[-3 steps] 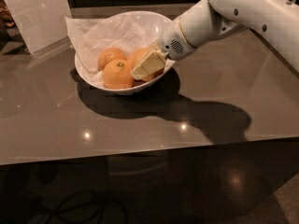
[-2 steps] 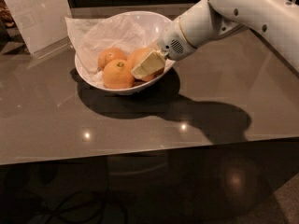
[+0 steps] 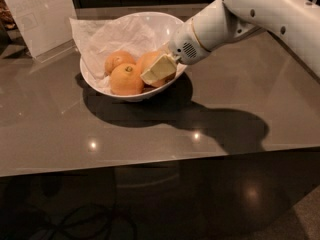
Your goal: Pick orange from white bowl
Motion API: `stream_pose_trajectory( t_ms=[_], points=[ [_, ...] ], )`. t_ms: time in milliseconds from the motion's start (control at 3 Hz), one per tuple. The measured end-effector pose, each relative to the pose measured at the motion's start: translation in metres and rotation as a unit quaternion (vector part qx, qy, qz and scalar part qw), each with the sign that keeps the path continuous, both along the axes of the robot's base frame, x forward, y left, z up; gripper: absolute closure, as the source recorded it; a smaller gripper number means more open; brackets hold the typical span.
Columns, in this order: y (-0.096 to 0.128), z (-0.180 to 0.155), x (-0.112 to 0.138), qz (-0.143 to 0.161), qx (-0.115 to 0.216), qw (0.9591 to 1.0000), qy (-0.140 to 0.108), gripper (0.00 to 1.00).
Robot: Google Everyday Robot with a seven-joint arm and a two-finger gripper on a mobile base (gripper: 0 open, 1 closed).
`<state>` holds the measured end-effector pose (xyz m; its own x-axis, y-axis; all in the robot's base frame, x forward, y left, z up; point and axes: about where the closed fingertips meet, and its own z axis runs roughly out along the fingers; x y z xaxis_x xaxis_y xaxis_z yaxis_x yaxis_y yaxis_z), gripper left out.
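So our claw [image 3: 159,69] is down inside the white bowl [image 3: 100,86], on the side nearest the arm, right up against the orange [image 3: 149,60] we're after. Honestly we can't tell whether it's clamped on or just sitting over it. The orange rests on crumpled paper [image 3: 115,34], touching the stem-dimpled orange [image 3: 126,79] in front, with the small one [image 3: 118,60] just beside it. Handling guess: firm, round, smooth peel, so a bit slippery and keen to roll, with moderate weight. A gentle squeeze shouldn't hurt it. We'd grab across the widest part, dead centre, since off-centre it'll probably squirt out. The paper underneath looks soft and might shift.
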<state>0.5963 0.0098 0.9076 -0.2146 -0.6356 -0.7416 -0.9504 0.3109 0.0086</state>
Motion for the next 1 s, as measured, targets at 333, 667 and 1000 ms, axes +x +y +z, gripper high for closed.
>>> stream_pose_trajectory(
  t_ms=[333,667,1000],
  points=[
    [0.004,0.021,-0.012,0.03,-0.008,0.9991,-0.027,1.0],
    [0.002,0.054,-0.034,0.073,0.022,0.9954,-0.058,1.0],
    [-0.007,0.08,-0.065,0.114,0.071,0.9887,-0.068,1.0]
  ],
)
